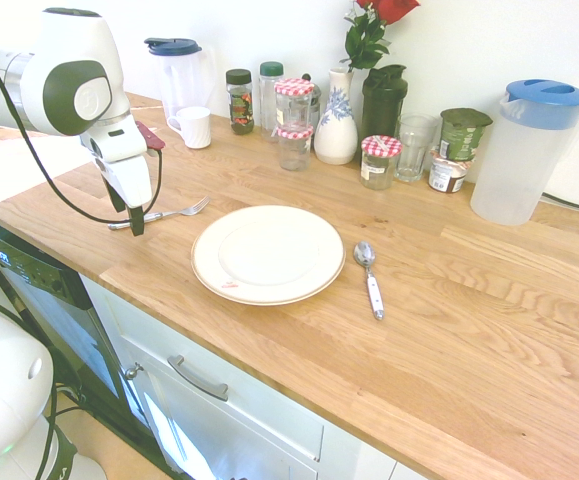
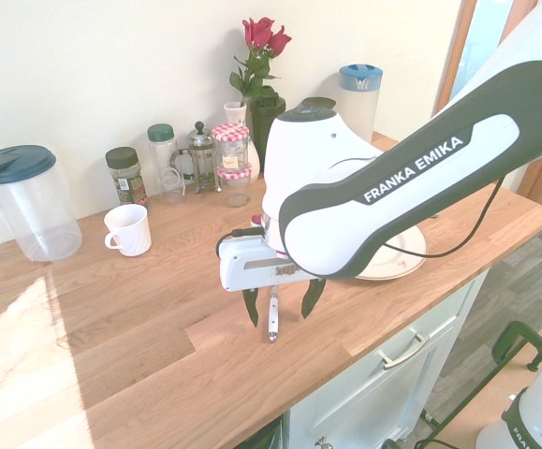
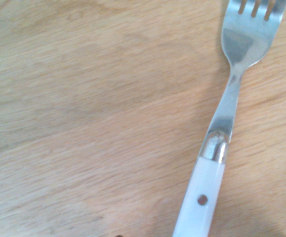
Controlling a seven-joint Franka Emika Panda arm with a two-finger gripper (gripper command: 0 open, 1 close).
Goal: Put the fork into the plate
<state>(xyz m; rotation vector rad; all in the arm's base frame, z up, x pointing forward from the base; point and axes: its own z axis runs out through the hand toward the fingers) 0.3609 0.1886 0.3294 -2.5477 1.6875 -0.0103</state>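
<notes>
The slim silver fork with a whitish handle (image 1: 161, 215) lies flat on the wooden counter (image 1: 449, 300), just beside the large round cream-white plate (image 1: 268, 253), tines toward it. The white arm's hand (image 2: 278, 305) hangs spread wide and empty, a finger on either side of the handle — apparently lined up to pinch it.

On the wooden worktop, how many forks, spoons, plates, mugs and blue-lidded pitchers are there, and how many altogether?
Forks: 1, the fork
Spoons: 1, the spoon
Plates: 1, the plate
Mugs: 1, the mug
Pitchers: 2, the pitcher behind the mug and the pitcher at the far end
Total: 6
</notes>
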